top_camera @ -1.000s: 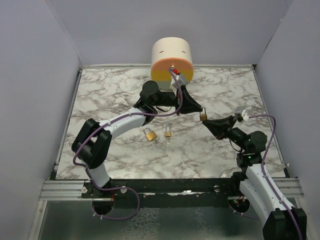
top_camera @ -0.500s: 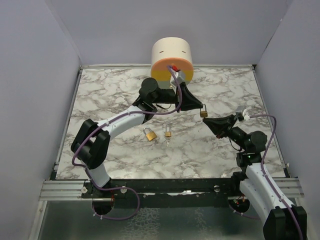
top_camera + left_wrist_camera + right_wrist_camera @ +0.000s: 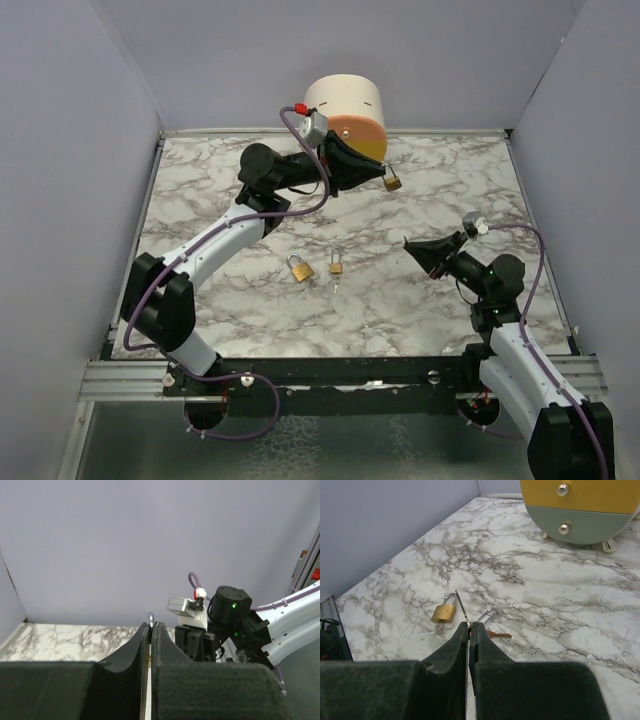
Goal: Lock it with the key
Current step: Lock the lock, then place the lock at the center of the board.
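Note:
My left gripper (image 3: 378,172) is raised in front of the round cabinet and shut on a small brass padlock (image 3: 392,182), which hangs just past its fingertips. In the left wrist view only the silver shackle (image 3: 150,618) shows, above the closed jaws of my left gripper (image 3: 151,625). My right gripper (image 3: 408,243) hovers to the right, shut on a thin key (image 3: 461,605) that shows edge-on beyond its tips (image 3: 469,625). The padlock and the key are well apart.
Two more brass padlocks lie mid-table, a larger one (image 3: 299,267) and a smaller one (image 3: 336,266) with a key in it. They also appear below my right gripper: one padlock (image 3: 443,613), one shackle (image 3: 488,615). The round cabinet (image 3: 345,100) stands at the back; purple walls enclose the table.
My left arm has lifted and swung back and left, carrying the padlock away from my right gripper toward the cabinet. The right gripper has shifted only slightly.

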`<move>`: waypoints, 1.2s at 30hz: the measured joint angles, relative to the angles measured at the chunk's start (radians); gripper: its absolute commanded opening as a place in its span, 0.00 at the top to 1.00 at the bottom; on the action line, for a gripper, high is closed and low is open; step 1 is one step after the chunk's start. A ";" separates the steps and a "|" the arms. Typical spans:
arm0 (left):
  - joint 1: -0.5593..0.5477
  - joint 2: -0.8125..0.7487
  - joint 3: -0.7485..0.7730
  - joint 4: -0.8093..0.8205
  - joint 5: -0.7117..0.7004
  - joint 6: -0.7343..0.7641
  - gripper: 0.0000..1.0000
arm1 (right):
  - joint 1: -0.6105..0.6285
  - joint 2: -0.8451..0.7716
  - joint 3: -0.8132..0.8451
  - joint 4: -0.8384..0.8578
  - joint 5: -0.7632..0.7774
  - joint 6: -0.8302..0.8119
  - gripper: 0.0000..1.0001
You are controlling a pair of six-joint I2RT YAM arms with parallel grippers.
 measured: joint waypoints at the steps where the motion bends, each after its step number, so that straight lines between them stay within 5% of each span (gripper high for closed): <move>1: 0.000 0.000 -0.004 0.002 0.000 -0.003 1.00 | 0.000 -0.005 0.000 -0.016 0.013 -0.005 0.99; 15: -0.055 0.245 -0.324 -0.027 -0.005 -0.090 1.00 | 0.000 -0.057 0.153 -0.378 0.351 -0.076 0.99; 23: -0.066 0.337 -0.262 -0.138 -0.066 -0.053 1.00 | 0.000 0.063 0.203 -0.537 0.452 -0.085 0.99; 36: -0.108 0.425 -0.076 -0.588 -0.354 0.200 1.00 | 0.000 0.218 0.232 -0.606 0.451 -0.069 0.99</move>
